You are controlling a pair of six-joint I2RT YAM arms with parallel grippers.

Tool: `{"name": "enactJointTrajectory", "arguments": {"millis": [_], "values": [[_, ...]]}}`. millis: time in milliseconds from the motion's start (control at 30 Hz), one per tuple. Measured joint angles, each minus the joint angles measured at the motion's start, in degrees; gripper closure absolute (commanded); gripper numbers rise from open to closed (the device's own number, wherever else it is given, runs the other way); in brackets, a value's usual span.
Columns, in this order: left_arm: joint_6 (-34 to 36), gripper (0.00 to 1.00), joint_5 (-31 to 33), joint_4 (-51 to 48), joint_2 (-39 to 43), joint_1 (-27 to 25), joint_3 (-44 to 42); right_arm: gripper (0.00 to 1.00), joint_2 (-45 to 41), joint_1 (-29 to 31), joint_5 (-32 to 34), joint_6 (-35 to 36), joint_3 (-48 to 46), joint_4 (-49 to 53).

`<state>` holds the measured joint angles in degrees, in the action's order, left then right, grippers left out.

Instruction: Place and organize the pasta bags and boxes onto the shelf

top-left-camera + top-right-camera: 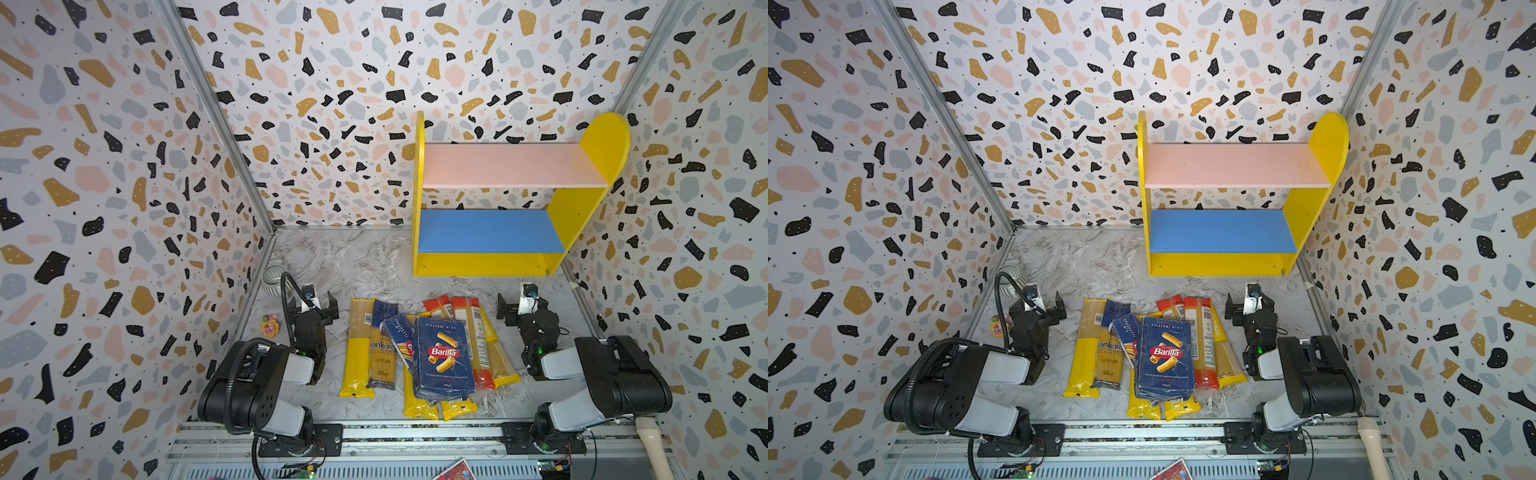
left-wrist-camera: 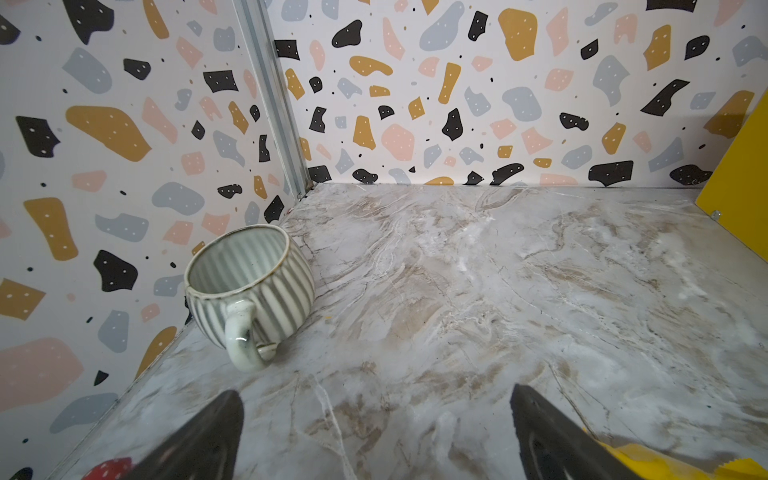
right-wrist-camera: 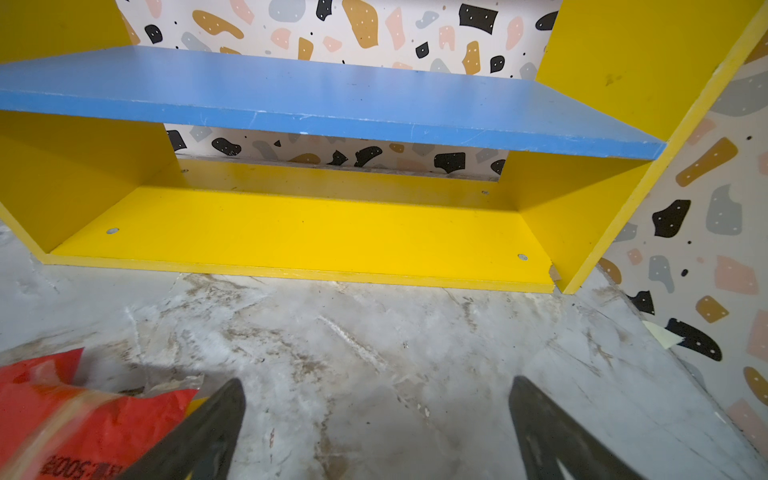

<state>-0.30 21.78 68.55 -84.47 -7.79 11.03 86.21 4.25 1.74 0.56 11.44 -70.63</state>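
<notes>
The shelf (image 1: 478, 264) stands at the back right with its pink board (image 1: 511, 166) and blue board (image 1: 486, 230) bare. The pasta lies in a pile on the marble floor between my arms. The wide Barilla box (image 1: 442, 357) is on top and the narrow spaghetti box (image 1: 399, 336) leans under its left side. Around them lie the ankara bag (image 1: 382, 345), a yellow bag (image 1: 357, 349) and red-orange bags (image 1: 469, 332). My left gripper (image 1: 311, 306) is open left of the pile. My right gripper (image 1: 521, 308) is open to its right, facing the shelf base (image 3: 291, 232).
A striped grey mug (image 2: 249, 286) sits in the back left corner by the wall. A small pink toy (image 1: 269, 325) lies beside the left arm. Patterned walls close in on three sides. The end of a red bag (image 3: 83, 415) lies next to the right gripper (image 3: 377, 381).
</notes>
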Motion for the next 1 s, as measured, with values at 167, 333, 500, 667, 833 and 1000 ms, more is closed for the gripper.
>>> {"name": "enactJointTrajectory", "arguments": {"millis": [167,333,500,667,833,1000], "values": [[-0.4,0.0,-0.3,0.0,0.0,0.4,0.0,0.01,0.0,0.0,-0.1,0.0,0.0,0.0],[-0.4,0.0,-0.3,-0.2,0.0,0.4,0.1,0.01,0.0,-0.4,-0.9,0.0,0.0,0.0],[-0.4,0.01,-0.3,-0.6,0.0,0.4,0.2,0.01,0.0,-0.6,-1.3,0.0,0.0,0.0],[-0.4,0.0,-0.3,-0.9,0.0,0.4,0.2,0.01,0.0,-0.8,-1.5,0.0,0.0,0.0],[-0.4,0.0,-0.3,-2.8,1.0,0.4,0.5,0.01,-1.7,1.2,2.1,0.0,0.4,3.0],[-0.2,0.0,2.6,-13.4,8.4,-1.8,6.6,0.01,-7.7,6.6,12.3,-0.5,6.7,14.7]]}}
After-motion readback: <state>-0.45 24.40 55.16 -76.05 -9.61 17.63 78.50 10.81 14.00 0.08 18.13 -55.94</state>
